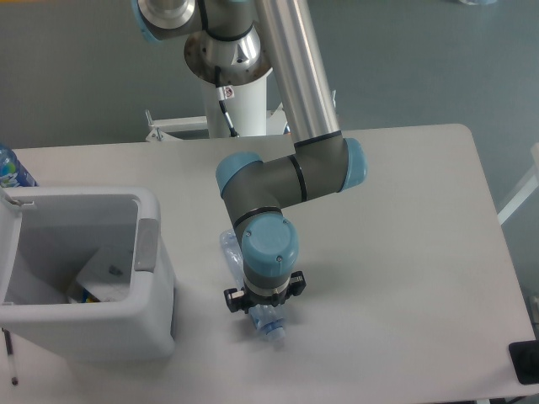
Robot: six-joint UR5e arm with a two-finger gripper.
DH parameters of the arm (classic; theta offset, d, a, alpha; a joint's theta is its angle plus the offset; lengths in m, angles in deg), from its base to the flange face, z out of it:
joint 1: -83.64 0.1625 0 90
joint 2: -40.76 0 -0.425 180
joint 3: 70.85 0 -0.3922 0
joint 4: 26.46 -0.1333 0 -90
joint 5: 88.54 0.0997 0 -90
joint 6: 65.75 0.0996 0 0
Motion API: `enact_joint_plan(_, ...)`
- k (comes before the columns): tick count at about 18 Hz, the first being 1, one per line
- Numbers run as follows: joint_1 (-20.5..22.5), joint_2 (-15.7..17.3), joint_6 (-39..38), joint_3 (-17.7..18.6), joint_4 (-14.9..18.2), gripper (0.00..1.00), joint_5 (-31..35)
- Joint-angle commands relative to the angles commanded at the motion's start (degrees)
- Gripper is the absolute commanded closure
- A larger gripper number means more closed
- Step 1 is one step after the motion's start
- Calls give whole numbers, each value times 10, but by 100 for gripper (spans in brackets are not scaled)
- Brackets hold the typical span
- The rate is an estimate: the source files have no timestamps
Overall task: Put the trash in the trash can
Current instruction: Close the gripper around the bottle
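trash can (152, 316) walls left of tool (263, 310) | bare table (404, 252) to right

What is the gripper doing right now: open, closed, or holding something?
Gripper: sits over the crushed clear bottle, with its fingers mostly open.
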Motion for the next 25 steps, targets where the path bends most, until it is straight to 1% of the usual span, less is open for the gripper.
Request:
enact_joint_plan(2,0,0,0,0,-1,26,0)
enact_joint_plan(4,0,1,0,0,0,29,0)
enact_joint_plan(7,0,1,0,0,0,31,0)
enact_joint_plan(8,0,1,0,0,0,34,0)
enact_joint_plan(11,0,1,1,0,0,35,0)
enact_joint_plan(12,0,2,1,0,0,37,0)
enact_joint_plan(21,0,5,5,-1,-1,37,0)
enact_joint_plan(23,0,10,7,-4,-1,37,-1)
enact_joint_plan(25,9,18,18,-11,2,37,-3)
